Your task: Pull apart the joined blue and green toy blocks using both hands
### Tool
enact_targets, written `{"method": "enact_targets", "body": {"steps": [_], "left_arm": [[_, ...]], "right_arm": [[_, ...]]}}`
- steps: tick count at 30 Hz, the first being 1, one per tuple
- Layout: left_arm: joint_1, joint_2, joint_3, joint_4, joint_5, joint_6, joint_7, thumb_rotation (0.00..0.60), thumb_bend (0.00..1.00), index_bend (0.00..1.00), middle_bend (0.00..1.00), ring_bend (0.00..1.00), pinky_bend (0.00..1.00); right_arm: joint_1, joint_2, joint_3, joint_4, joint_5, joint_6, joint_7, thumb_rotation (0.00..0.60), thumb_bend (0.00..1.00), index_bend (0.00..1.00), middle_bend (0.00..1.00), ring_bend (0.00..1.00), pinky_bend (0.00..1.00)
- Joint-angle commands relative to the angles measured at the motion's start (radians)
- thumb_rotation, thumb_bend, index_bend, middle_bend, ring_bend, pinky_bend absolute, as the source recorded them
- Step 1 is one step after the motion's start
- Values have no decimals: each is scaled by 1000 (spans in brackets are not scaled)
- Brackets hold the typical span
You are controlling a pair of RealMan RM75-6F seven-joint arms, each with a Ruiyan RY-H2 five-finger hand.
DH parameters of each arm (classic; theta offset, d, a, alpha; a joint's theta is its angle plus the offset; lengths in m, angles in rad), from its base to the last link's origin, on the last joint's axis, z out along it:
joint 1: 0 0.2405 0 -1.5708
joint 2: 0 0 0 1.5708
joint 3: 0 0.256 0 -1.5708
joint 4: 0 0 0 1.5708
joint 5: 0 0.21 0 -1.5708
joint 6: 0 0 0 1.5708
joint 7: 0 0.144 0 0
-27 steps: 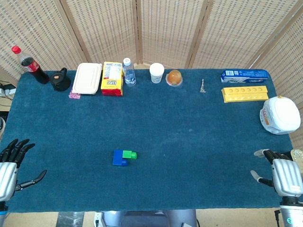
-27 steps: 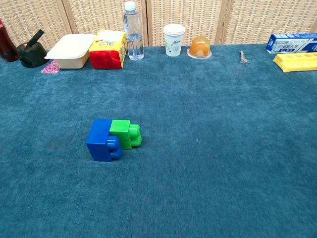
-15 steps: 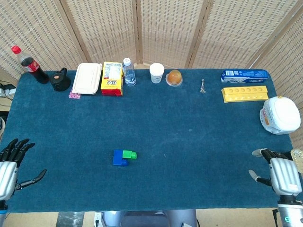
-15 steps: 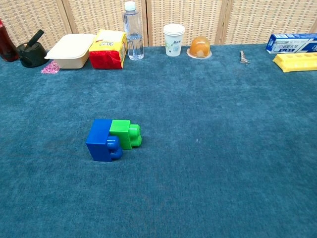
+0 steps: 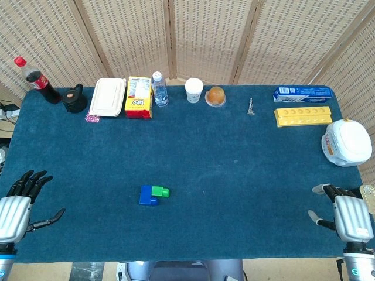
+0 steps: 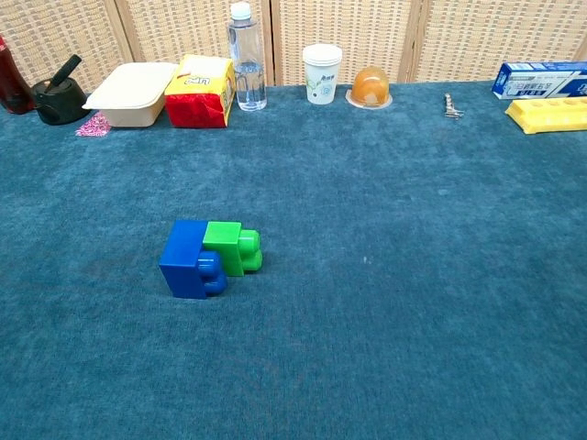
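The blue block (image 5: 147, 195) and the green block (image 5: 159, 191) lie joined on the blue cloth, left of the table's middle. The chest view shows the same pair close up, blue block (image 6: 187, 258) on the left, green block (image 6: 233, 247) on the right. My left hand (image 5: 19, 206) hovers at the table's front left corner, fingers spread and holding nothing. At the front right corner my right hand (image 5: 344, 212) is likewise open and empty. Both hands are far from the blocks. Neither hand appears in the chest view.
Along the far edge stand a cola bottle (image 5: 36, 80), a black pot (image 5: 74, 99), a white lunch box (image 5: 108, 97), a yellow-red box (image 5: 138, 97), a water bottle (image 5: 159, 89), a paper cup (image 5: 194, 91) and a jelly cup (image 5: 215, 96). A yellow tray (image 5: 303, 115), blue box (image 5: 302, 92) and white bowl (image 5: 346, 143) sit at the right.
My left hand has shifted slightly right and forward over the table's corner. The right hand and the blocks have stayed put.
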Motion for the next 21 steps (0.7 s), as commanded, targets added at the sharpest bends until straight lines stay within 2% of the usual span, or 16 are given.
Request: {"method": "enact_targets", "body": {"steps": [1,7,11,15,21], "left_arm": [[-26,13,4,-17,-5,-44,29,335,238,225,179,90,188],[-95,25,-3,-71,-38,-163,134,336,250,224,179,90,188],[-123,21,-11,-92,-64,-203,187,341,254,224,187,114,188],[-181,-15,-36,-91,-97,-268,262,335,234,223,249,184,241],[-234,-60,-54,-97,-122,-305,371,330,214,232,260,187,254]], "right_arm": [[-1,0,0,2,-3,2,2,600,229,384,433,446,439],[-7,10,-1,-6,-10,15,1,600,229,384,433,447,439],[-12,10,-2,-6,-11,19,5,600,229,385,433,447,439],[-20,8,-8,-1,-16,27,16,600,229,384,433,446,439],[-25,9,-6,10,-21,37,33,600,229,384,434,447,440]]}}
